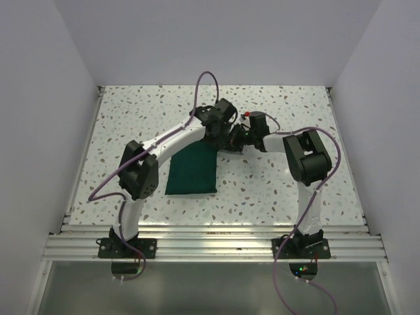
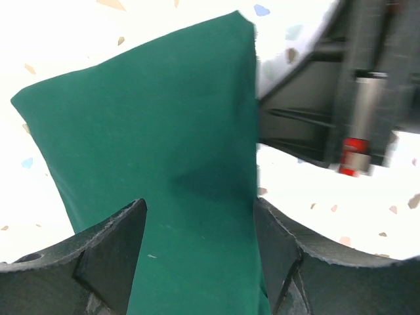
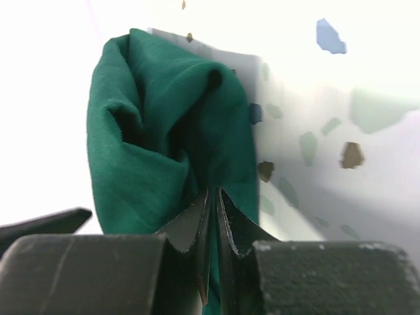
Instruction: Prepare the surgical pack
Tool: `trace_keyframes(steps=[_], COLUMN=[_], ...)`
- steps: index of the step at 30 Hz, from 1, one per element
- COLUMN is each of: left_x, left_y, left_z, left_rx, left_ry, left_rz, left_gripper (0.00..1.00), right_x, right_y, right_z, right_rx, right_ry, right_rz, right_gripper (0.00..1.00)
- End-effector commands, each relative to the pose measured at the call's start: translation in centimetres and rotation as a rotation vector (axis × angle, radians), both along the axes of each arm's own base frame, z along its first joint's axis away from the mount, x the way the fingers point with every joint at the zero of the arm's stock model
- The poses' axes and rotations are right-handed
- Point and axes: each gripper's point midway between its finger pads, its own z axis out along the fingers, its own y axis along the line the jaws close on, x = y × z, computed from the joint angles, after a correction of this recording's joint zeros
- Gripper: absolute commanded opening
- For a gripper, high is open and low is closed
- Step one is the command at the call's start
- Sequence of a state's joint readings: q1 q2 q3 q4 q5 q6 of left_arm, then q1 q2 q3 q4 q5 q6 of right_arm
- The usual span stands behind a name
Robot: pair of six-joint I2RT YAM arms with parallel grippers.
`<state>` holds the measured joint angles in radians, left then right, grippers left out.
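The surgical pack [image 1: 191, 170] is a folded dark green cloth bundle lying flat at mid table. Its far right corner is bunched up where my right gripper [image 1: 231, 139] is shut on a pinch of the cloth [image 3: 170, 138]; the green fabric runs down between the two closed fingers [image 3: 231, 226]. My left gripper [image 2: 200, 210] hovers open over the pack's far end, one finger [image 2: 111, 252] above the cloth [image 2: 151, 125] and the other at its right edge. In the top view the left gripper [image 1: 222, 125] sits close beside the right one. No tray or instruments show.
The speckled white table [image 1: 275, 190] is walled at the left, right and back. The right arm's body [image 2: 341, 85] with a red mark fills the upper right of the left wrist view, very near the left gripper. An aluminium rail [image 1: 216, 246] runs along the near edge.
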<state>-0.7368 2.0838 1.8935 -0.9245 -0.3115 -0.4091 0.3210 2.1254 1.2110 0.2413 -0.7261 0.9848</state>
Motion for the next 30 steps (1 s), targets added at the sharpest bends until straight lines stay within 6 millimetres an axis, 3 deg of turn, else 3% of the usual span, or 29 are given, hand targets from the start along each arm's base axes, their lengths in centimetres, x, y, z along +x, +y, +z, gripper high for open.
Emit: trace_keyframes(steps=[1, 10, 16, 19, 24, 26, 30], left_x=[1.5, 2.0, 2.0, 1.9, 1.9, 2.2, 2.6], left_y=[1.3, 1.9, 0.6, 0.7, 1.1, 1.3, 1.6], left_z=[0.1, -1.5, -0.7, -1.7, -2.5, -2.4, -2.6], left_rx=[0.026, 0.021, -0.055, -0.045, -0.048, -0.051, -0.071], left_ry=[-0.023, 0.026, 0.019, 0.045, 0.074, 0.07, 0.084], left_rz=[0.051, 0.035, 0.003, 0.001, 0.002, 0.002, 0.001], left_gripper=[0.7, 0.68, 0.69, 0.7, 0.55, 0.42, 0.34], right_x=[0.5, 0.5, 0.7, 0.8, 0.7, 0.5, 0.4], right_y=[-0.2, 0.2, 0.4, 0.6, 0.4, 0.1, -0.1], right_z=[2.5, 3.3, 3.7, 4.0, 4.0, 3.9, 3.9], right_rx=[0.007, 0.034, 0.041, 0.049, 0.029, 0.021, 0.016], right_ry=[-0.068, -0.078, -0.08, -0.084, -0.09, -0.082, -0.078], right_rz=[0.029, 0.029, 0.036, 0.036, 0.041, 0.042, 0.044], right_gripper=[0.1, 0.1, 0.1, 0.1, 0.1, 0.1, 0.1])
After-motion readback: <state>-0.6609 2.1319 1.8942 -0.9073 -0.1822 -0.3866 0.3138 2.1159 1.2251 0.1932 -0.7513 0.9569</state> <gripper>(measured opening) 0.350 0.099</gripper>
